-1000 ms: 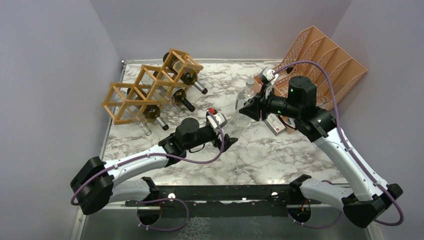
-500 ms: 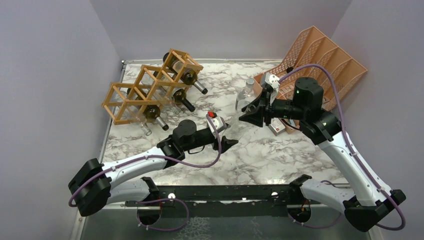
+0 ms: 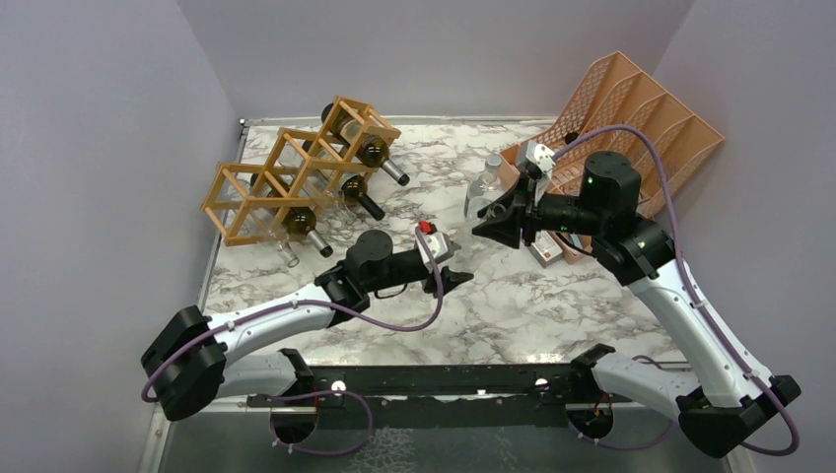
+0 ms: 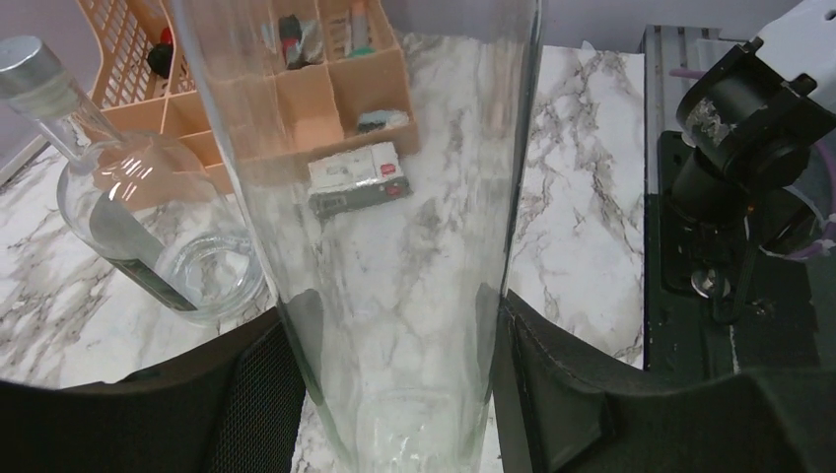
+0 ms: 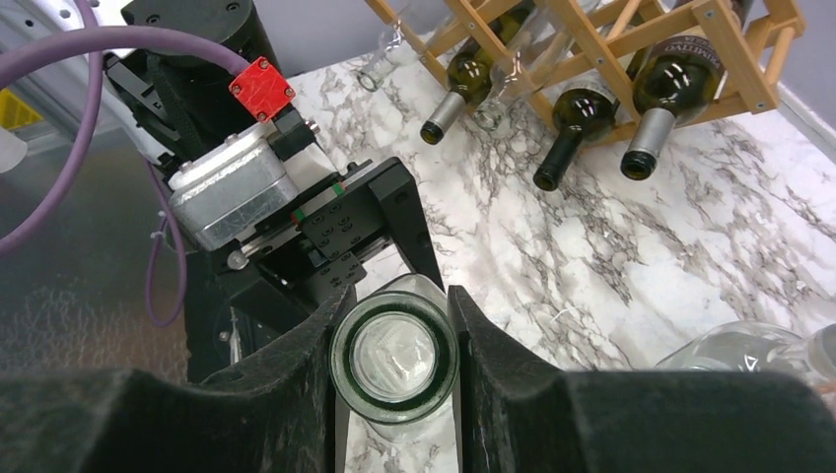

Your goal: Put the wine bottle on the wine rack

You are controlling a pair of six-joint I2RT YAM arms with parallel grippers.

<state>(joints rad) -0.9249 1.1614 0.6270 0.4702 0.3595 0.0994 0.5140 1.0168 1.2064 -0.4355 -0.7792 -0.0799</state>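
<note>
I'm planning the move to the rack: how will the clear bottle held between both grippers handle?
The clear wine bottle looks empty, so it is probably light. Its smooth glass may slip in the left gripper or the right gripper. Being round-bodied, it would likely roll if laid on the marble table.

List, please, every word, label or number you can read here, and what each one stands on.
Nothing can be read with certainty.
Dark bottle in the wine rack: pale lettering, too blurred to read.
Small white box: red mark and print, too small to read.
Clear bottle: dark label, nothing legible.
</note>
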